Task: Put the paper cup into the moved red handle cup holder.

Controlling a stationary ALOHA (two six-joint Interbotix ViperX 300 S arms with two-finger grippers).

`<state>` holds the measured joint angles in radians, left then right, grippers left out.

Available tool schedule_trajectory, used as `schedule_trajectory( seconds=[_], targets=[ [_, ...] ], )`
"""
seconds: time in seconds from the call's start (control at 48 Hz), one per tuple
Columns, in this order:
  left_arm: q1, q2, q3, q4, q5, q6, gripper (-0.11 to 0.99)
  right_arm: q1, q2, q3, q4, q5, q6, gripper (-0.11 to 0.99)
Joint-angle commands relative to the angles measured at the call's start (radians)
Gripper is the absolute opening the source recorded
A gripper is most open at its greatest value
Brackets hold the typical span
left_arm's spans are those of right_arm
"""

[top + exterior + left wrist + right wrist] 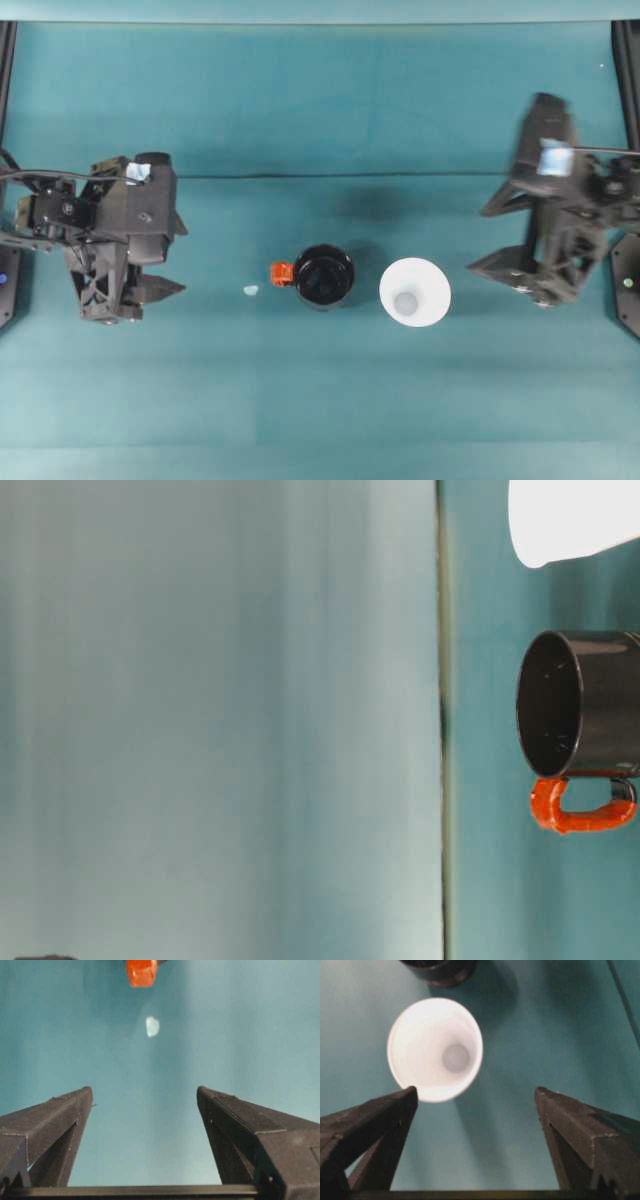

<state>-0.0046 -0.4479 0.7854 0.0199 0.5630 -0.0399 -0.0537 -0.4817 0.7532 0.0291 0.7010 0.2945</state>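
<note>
Overhead view: cup (415, 292) stood beside holder (324, 277). Right end effector (475, 1091) gaped empty; left end effector (145, 1090) likewise. Cup looked light, crushable; grip rim gently.

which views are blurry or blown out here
Overhead: the right arm is smeared, the left gripper sharp. Table-level: the paper cup is blown out to flat white, the holder crisp. Right wrist: the cup's rim glows, the fingers soft.

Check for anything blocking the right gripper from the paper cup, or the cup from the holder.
Nothing visible does. Bare table lies between the open right gripper and the paper cup, and a bare gap separates it from the holder.
</note>
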Motion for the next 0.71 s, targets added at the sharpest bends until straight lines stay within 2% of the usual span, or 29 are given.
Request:
schedule_trajectory(
  seconds=[0.0, 0.125, 0.271, 0.499, 0.687],
  targets=[
    [0.002, -0.02, -0.005, 0.002, -0.006, -0.002, 0.93, 0.0, 0.189, -0.08, 0.002, 0.008, 0.006, 0.86],
    [0.0, -0.032, 0.006, 0.002, -0.005, -0.002, 0.93, 0.005, 0.281, -0.138, 0.002, 0.008, 0.006, 0.86],
    [0.0, -0.044, 0.014, 0.002, -0.005, -0.003, 0.93, 0.012, 0.321, -0.156, 0.002, 0.006, 0.011, 0.86],
    [0.0, -0.044, 0.015, 0.002, -0.006, -0.003, 0.93, 0.008, 0.344, -0.117, 0.002, -0.005, 0.015, 0.86],
    [0.0, -0.043, 0.015, 0.002, -0.006, -0.003, 0.93, 0.006, 0.399, -0.063, 0.002, -0.094, 0.017, 0.86]
  ],
)
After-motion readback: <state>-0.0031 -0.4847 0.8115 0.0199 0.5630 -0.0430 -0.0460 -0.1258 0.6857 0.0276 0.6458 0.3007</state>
